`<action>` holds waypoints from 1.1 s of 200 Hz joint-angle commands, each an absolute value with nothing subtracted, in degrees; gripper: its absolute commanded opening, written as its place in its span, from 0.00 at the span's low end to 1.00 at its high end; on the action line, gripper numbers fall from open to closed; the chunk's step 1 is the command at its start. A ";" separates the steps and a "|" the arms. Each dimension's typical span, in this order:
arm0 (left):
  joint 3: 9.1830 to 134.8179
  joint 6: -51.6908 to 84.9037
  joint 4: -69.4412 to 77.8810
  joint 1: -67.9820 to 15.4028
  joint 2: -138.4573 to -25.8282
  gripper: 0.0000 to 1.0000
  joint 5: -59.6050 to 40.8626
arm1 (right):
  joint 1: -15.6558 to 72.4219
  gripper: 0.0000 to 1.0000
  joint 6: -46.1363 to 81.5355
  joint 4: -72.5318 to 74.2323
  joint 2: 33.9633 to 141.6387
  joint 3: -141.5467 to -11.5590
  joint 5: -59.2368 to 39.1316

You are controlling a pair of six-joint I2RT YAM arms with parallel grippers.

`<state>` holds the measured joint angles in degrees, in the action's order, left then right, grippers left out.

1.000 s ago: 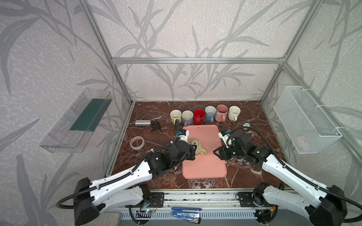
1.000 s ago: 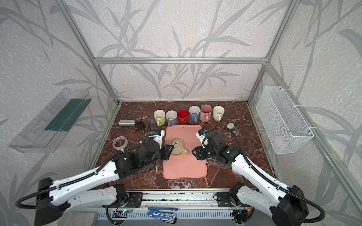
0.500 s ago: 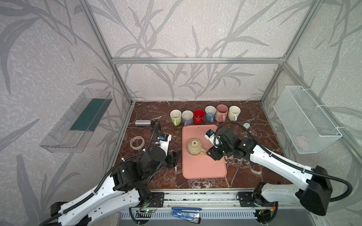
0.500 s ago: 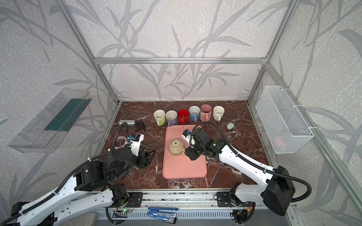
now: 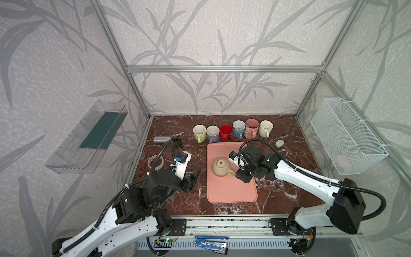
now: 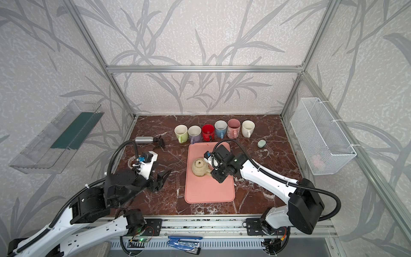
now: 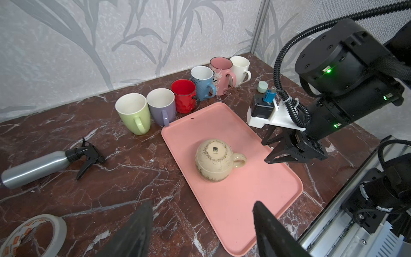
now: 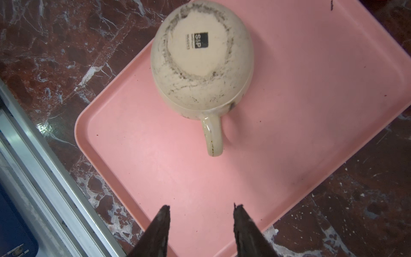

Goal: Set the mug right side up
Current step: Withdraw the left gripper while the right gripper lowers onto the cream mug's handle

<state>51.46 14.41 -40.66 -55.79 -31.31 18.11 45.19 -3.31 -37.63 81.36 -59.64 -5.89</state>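
A beige speckled mug point(image 5: 220, 166) point(image 6: 200, 167) stands upside down on the pink tray point(image 5: 231, 191) point(image 6: 209, 191), base with its dark label facing up. Its handle point(image 8: 212, 138) points toward my right gripper point(image 8: 201, 208) point(image 5: 242, 177) point(image 6: 217, 177), which hovers open and empty just off the handle, above the tray point(image 8: 289, 111). My left gripper point(image 7: 202, 203) point(image 5: 193, 181) point(image 6: 163, 178) is open and empty over the marble left of the tray, apart from the mug point(image 7: 214, 160).
Several upright mugs point(image 5: 233, 132) line the back of the table. A silver spray bottle point(image 5: 165, 140) and a tape roll point(image 5: 156, 160) lie at the left, a small grey-green puck point(image 5: 279, 143) at the right. A wire basket point(image 5: 347, 138) hangs on the right wall.
My left gripper opened and pulled back to the left. The mug still rests upside down on the tray. My right gripper came in by the handle and narrowed slightly.
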 commanded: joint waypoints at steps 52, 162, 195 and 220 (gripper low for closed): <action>47.72 12.82 -39.98 -51.25 -28.47 0.70 20.22 | 44.92 0.49 -7.04 -38.78 92.53 -66.80 -4.13; 47.40 11.94 -39.41 -45.70 -30.58 0.70 15.04 | 44.91 0.30 -6.13 -38.13 102.91 -73.02 -5.62; 47.39 11.86 -39.63 -45.62 -30.19 0.69 14.94 | 44.96 0.20 -5.30 -37.87 103.01 -73.66 -6.47; 47.30 11.64 -39.66 -45.62 -29.59 0.70 15.20 | 44.98 0.01 -4.52 -38.25 103.61 -74.15 -6.33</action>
